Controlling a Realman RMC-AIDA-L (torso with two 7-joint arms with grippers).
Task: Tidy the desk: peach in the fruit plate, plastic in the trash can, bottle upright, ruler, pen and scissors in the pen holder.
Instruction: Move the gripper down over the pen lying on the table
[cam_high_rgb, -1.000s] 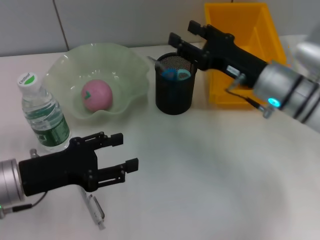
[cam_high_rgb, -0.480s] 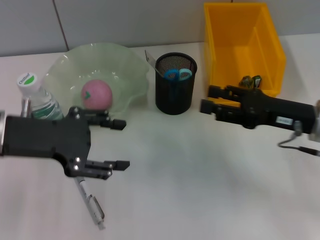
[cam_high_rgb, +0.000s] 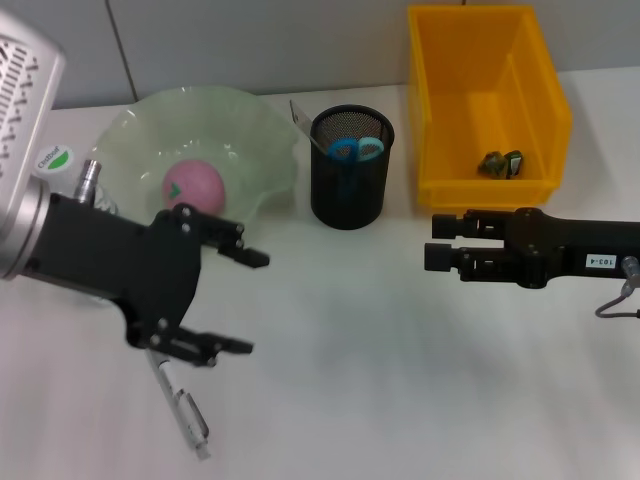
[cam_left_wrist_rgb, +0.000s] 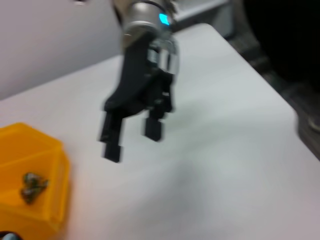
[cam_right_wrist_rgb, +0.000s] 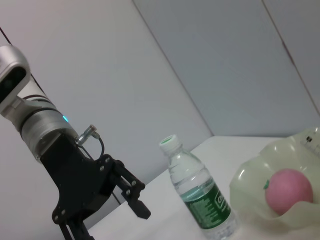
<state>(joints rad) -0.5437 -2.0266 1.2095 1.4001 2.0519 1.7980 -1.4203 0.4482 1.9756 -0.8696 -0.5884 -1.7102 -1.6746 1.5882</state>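
Black mesh pen holder (cam_high_rgb: 350, 165) now stands clear of the right arm: a second ago the right gripper (cam_high_rgb: 447, 243) was poised over its rim, half a second ago it had dropped to the table in front of the yellow bin (cam_high_rgb: 540, 110), and it now lies farther back toward the robot, level, fingers wide open and holding nothing. Judgement: its delivery to the holder is finished and it is retreating. Blue scissor handles (cam_high_rgb: 356, 149) and a ruler (cam_high_rgb: 301, 116) show above the holder's rim. Crumpled plastic (cam_high_rgb: 501, 162) lies on the bin floor.

Over the same interval the left gripper (cam_high_rgb: 238, 300) has swung upward and rolled, and its fingers are spread wide and empty. It hangs over the table just in front of the green fruit plate (cam_high_rgb: 245, 115), with the pen (cam_high_rgb: 178, 398) lying flat on the table directly beneath and nearer the robot. Judgement: the pen is the one item outstanding, and the left arm appears to be lining up for it.

Pen: slim, silver-grey, with a clip at its near end, lying at a slant, untouched. Pink peach (cam_high_rgb: 193, 187) sits in the plate. Water bottle (cam_right_wrist_rgb: 199, 194) stands upright beside the plate, as the right wrist view confirms
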